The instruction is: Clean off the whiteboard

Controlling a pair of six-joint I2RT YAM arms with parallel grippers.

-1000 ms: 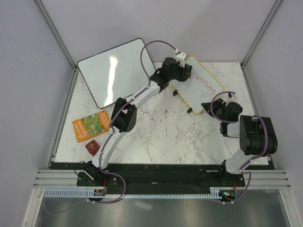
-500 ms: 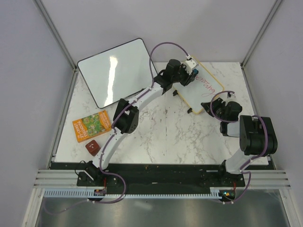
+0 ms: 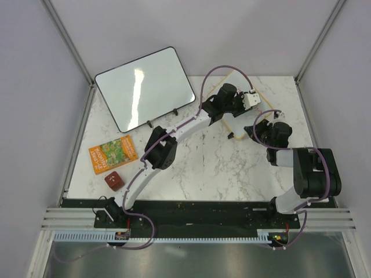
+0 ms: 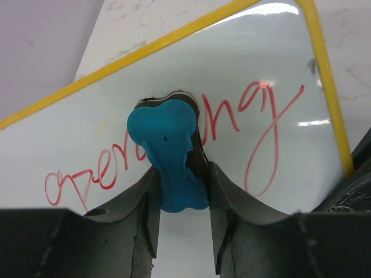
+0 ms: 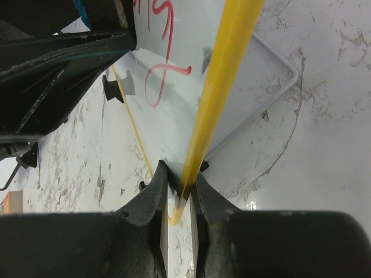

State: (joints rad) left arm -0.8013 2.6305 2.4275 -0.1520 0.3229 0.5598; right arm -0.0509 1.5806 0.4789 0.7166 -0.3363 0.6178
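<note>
Over the last second the left pincer (image 4: 179, 174) has swept along the whiteboard (image 4: 116, 133), from its far left end toward its right end, so the wiping stroke is under way. The pincer is clenched on 1 blue eraser (image 4: 165, 145), whose head presses on the board in the middle of the red writing (image 4: 255, 116). The letters on both sides of the eraser are still intact, so I judge that most of the erasing is left to do and more passes are needed. The right pincer (image 5: 177, 185) has not shifted. It is clamped on the whiteboard's yellow frame at the near edge, steadying it. The whiteboard sits near the far right corner of the counter (image 3: 203, 168), largely hidden under the left arm in the top view. Counted: 2 pincers, 1 whiteboard, 1 eraser, 1 black-framed white board (image 3: 145, 87) at the far left corner, and 1 orange booklet (image 3: 113, 153) and 1 dark red block (image 3: 114, 180) by the left edge.
</note>
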